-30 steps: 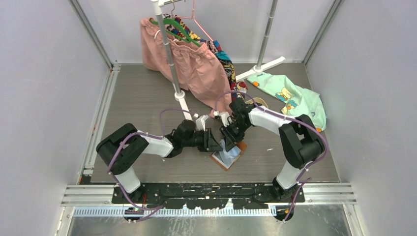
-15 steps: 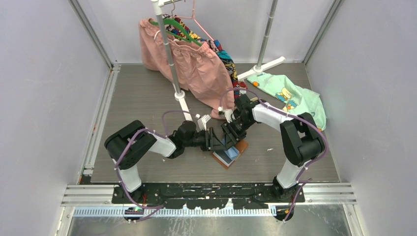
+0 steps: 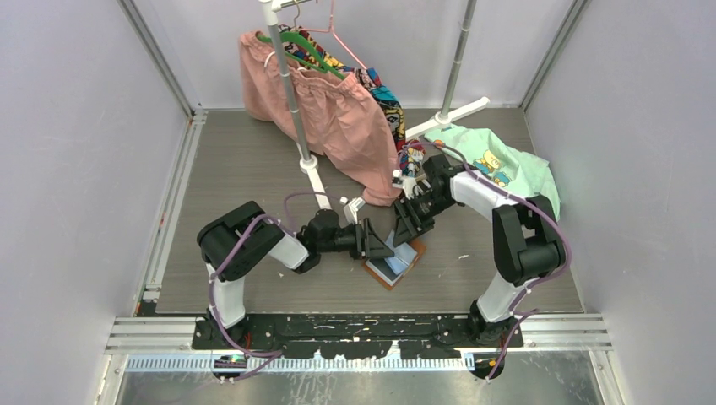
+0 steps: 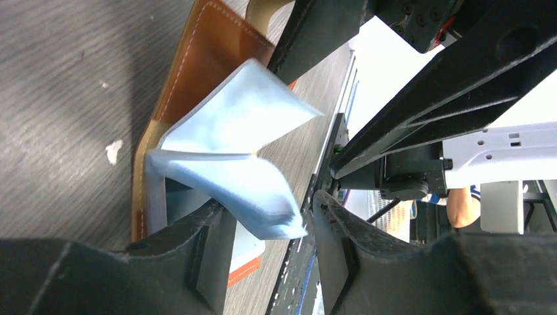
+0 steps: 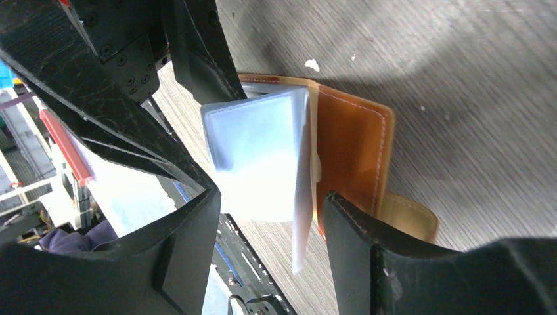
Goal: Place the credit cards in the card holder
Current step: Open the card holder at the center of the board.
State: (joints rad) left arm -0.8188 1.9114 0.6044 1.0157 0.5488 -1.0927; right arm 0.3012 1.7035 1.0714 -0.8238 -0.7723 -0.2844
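The holder (image 3: pixel 393 265) lies open on the surface (image 3: pixel 245 160) between the 2 arms, its pale sleeves (image 4: pixel 243 121) fanned up inside the left jaws and the right jaws, both parted and gripping nothing, so a careless close could crumple a sleeve or drag the holder.

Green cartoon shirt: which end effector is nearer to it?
Right. The right end effector is down-left of the green shirt; the left end effector is even farther left.
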